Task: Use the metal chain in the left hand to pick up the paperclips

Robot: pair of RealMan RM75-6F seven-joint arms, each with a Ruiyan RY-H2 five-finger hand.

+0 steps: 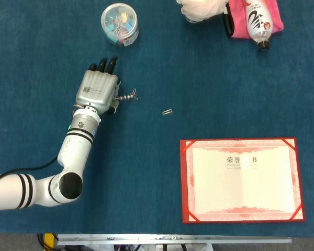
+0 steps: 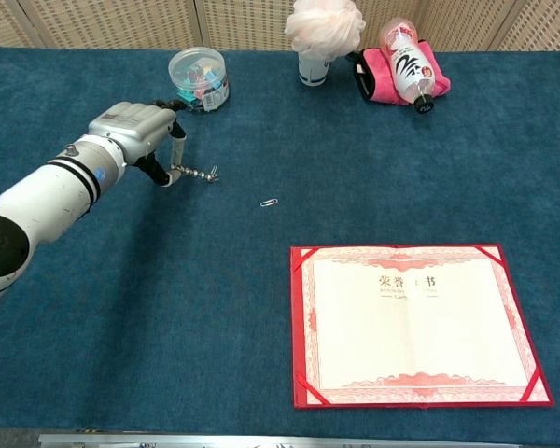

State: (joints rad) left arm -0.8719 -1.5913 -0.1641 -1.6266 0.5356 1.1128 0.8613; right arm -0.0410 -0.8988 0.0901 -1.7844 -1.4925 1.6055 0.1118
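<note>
My left hand [image 1: 98, 91] [image 2: 135, 135] hovers over the blue cloth at the left and pinches one end of a short metal chain [image 1: 127, 97] [image 2: 195, 174]. The chain sticks out to the right of the hand, and a paperclip [image 1: 134, 95] [image 2: 211, 173] clings to its far tip. Another silver paperclip [image 1: 167, 112] [image 2: 271, 203] lies loose on the cloth, further right and a little nearer. My right hand shows in neither view.
A clear round tub [image 1: 119, 24] [image 2: 198, 79] of coloured clips stands behind the hand. At the back right are a pink puff [image 2: 324, 30], a bottle [image 2: 407, 63] and a pink cloth [image 2: 383, 79]. A red certificate folder [image 1: 242, 179] [image 2: 418, 325] lies open front right.
</note>
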